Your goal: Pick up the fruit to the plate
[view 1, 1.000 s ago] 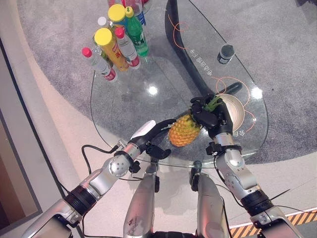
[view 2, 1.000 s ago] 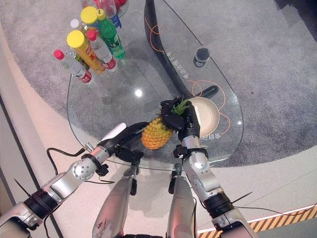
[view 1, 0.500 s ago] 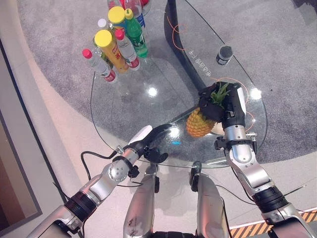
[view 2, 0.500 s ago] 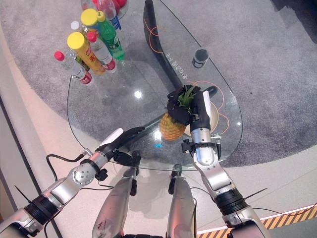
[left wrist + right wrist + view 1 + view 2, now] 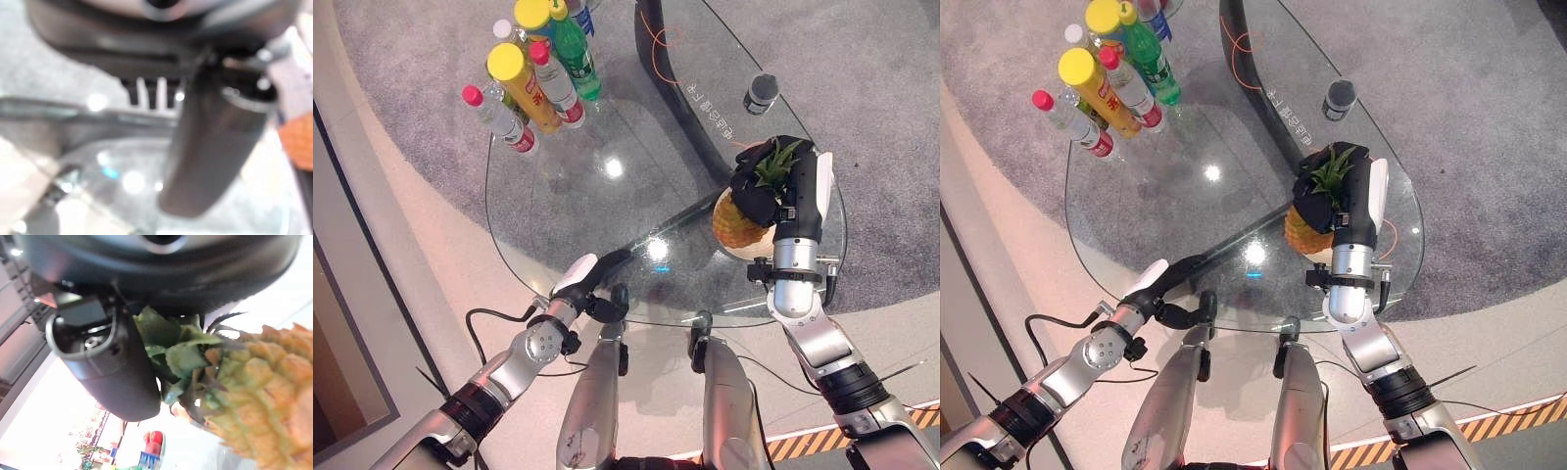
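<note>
My right hand (image 5: 773, 191) is shut on the green crown of a yellow-orange pineapple (image 5: 734, 221), which hangs above the cream plate (image 5: 754, 253) at the right end of the glass table (image 5: 568, 196). The plate is mostly hidden under the fruit and hand. The right wrist view shows the pineapple (image 5: 254, 401) and its leaves close against the hand (image 5: 107, 372). My left hand (image 5: 592, 284) hovers over the table's near edge with fingers straight, holding nothing; it appears in its own wrist view as a dark thumb (image 5: 210, 152) over the glass.
Several bottles (image 5: 529, 78) with red, yellow and green caps stand at the table's far left. A small dark cup (image 5: 762, 93) sits at the far right. A dark curved support (image 5: 675, 88) runs under the glass. Grey carpet surrounds the table.
My right hand has carried the pineapple to the right, from the table's middle front to above the plate. My left hand has drawn back toward the near edge.
</note>
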